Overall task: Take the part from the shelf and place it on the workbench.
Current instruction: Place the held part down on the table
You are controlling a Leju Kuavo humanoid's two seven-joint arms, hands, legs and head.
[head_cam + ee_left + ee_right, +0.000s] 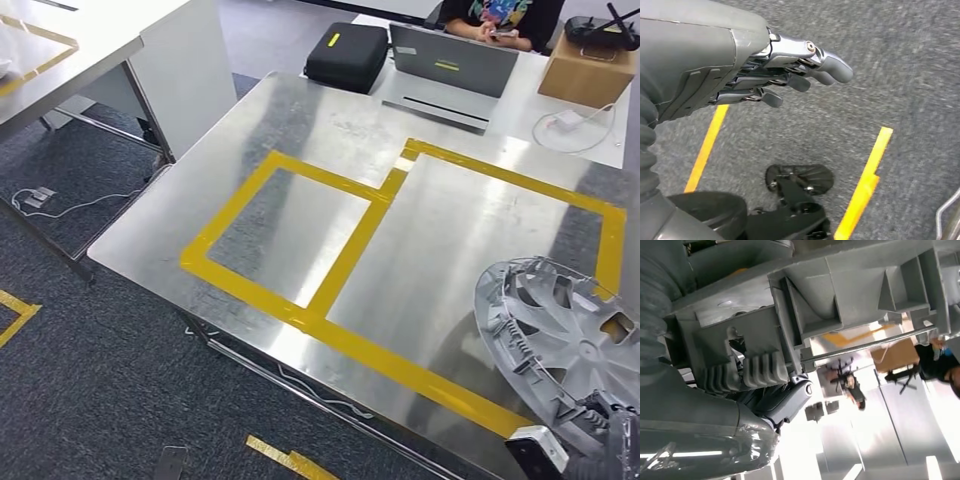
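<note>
The part is a grey plastic wheel cover (562, 345). In the head view it is at the near right corner of the steel workbench (302, 230), overlapping the yellow tape (355, 240) of the right marked rectangle. I cannot tell whether it rests on the surface. My right hand (615, 435) grips its near rim. In the right wrist view, the right hand's fingers (764, 390) curl around the part's ribbed underside (851, 285). My left hand (791, 70) hangs over the dark carpet, fingers stretched out and holding nothing.
Beyond the workbench's far edge, a white table holds a black case (346, 55), a grey laptop (450, 68), a cardboard box (585, 72) and a white charger (566, 120). A person (498, 20) sits behind them. Another table (68, 50) stands at the left, with cables (38, 200) on the floor.
</note>
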